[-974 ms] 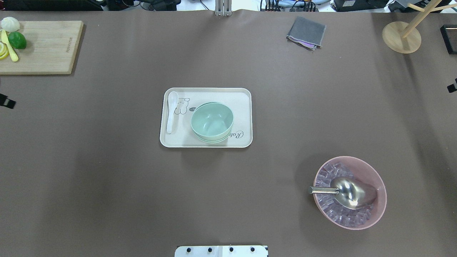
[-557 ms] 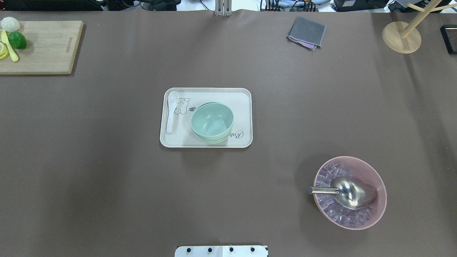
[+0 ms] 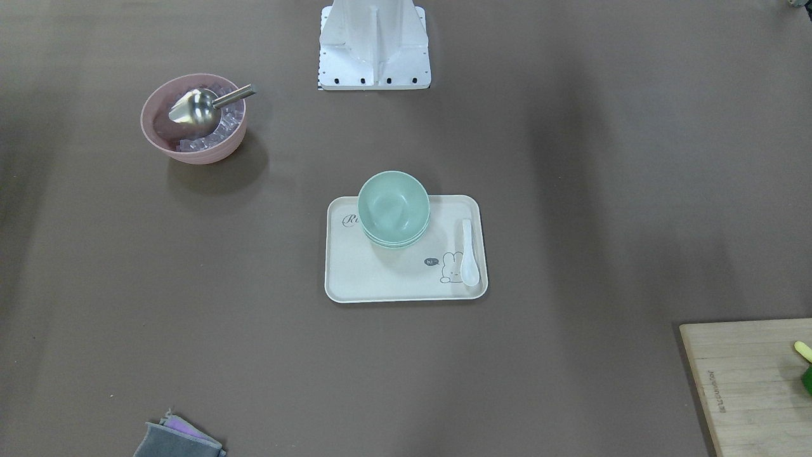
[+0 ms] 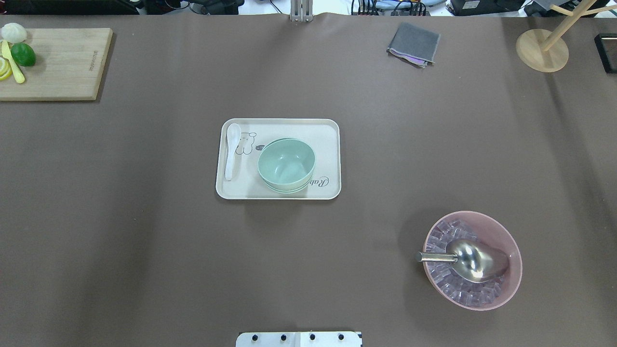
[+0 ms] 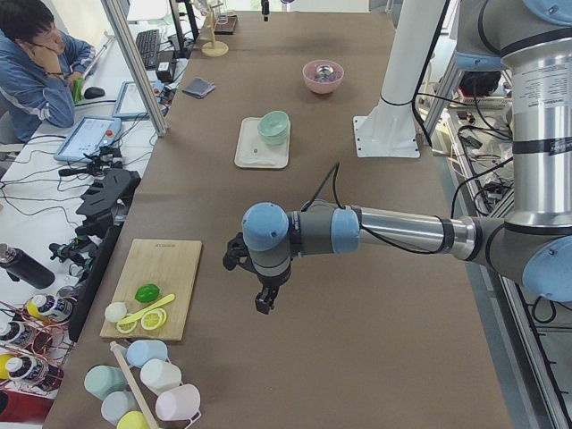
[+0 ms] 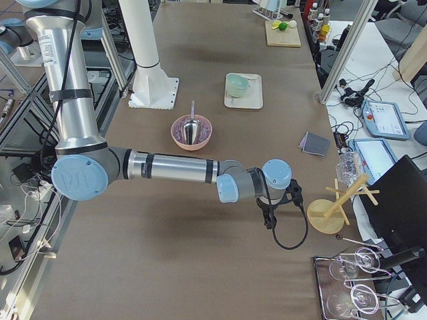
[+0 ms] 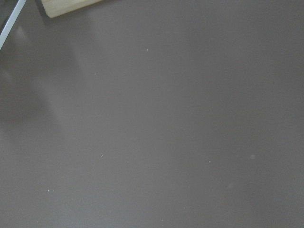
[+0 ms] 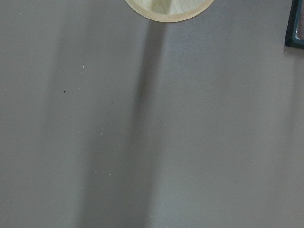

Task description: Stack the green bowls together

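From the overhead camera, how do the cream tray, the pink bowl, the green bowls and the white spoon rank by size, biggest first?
1. cream tray: largest
2. pink bowl: somewhat smaller
3. green bowls, nested as one stack: clearly smaller
4. white spoon: smallest, about as long as the stack is wide but thin

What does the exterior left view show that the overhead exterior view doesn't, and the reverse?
Only exterior left: the left gripper hanging near the cutting board, a seated operator, and cups at the near end. Only overhead: the nested rims of the green bowls, and ice in the pink bowl. Both: the green bowls stacked on the tray, the cutting board, the grey cloth.
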